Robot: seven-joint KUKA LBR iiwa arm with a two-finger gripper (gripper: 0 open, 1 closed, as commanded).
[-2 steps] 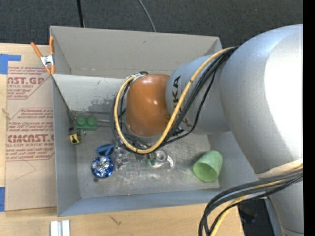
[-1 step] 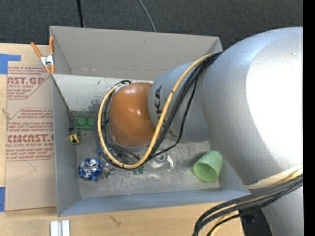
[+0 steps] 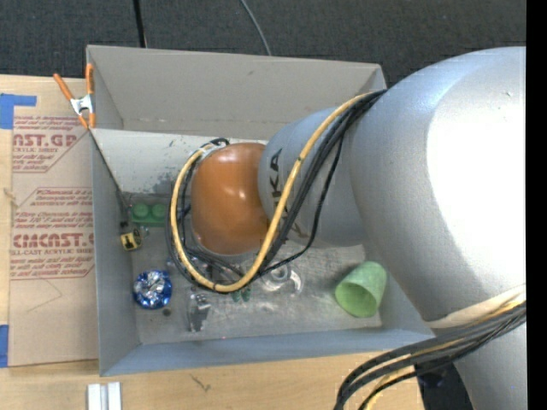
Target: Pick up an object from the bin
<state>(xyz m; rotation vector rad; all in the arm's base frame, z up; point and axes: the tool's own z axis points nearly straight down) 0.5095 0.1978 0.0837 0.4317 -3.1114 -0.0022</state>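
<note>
Over the bin's right half, the big grey arm (image 3: 444,169) reaches in and covers most of that side. Grey metal bin (image 3: 231,79): far wall bare, floor scuffed and dusty. At the arm's end an orange cover (image 3: 224,199), rounded and glossy, stands above the floor's middle, somewhat to the left. Yellow and black cables (image 3: 174,207) loop round the cover and hang below its near edge. The tool lies under the cover at this angle; cannot tell whether it is spread or pressed together, or whether it pinches anything. Loose things on the floor follow. A pale green cup (image 3: 361,289) lies on its side at the near right, just beside the arm. A green block (image 3: 149,213) sits at the left wall, near the cover's left edge. A shiny blue ball (image 3: 152,289) is at the near left, apart from the cover. Closest under the cover's near edge are a clear piece (image 3: 284,280), a small grey metal piece (image 3: 198,311) and a dark green bit (image 3: 244,295); which one the tool is over cannot be told. A tiny yellow-and-black bit (image 3: 128,241) lies at the left wall, just below the green block.
</note>
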